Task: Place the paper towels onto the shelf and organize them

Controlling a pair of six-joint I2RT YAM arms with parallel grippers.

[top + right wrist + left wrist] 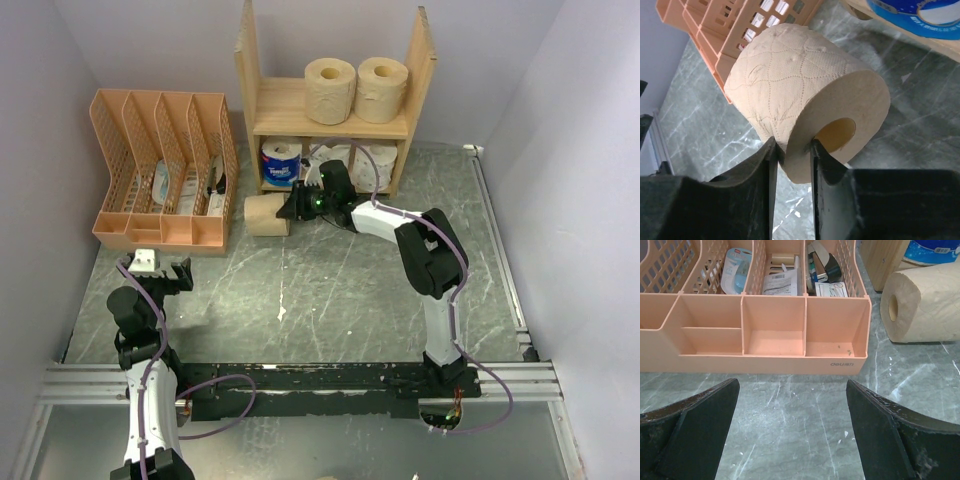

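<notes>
Six rolls (330, 88), seemingly; one shelf (250, 62).

Blue-wrapped roll (920, 14) mostly beyond top edge

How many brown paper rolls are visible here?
3. The left roll and right roll stand on the shelf's top tier; the third roll lies on the table, pinched by the right gripper. The arm partly hides the lower tier.

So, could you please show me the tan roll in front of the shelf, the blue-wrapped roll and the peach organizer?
tan roll (790, 90), right wrist view, on its quilted side.
blue-wrapped roll (281, 160), top external view, on the printed wrapper.
peach organizer (755, 365), left wrist view, on its front wall.
</notes>
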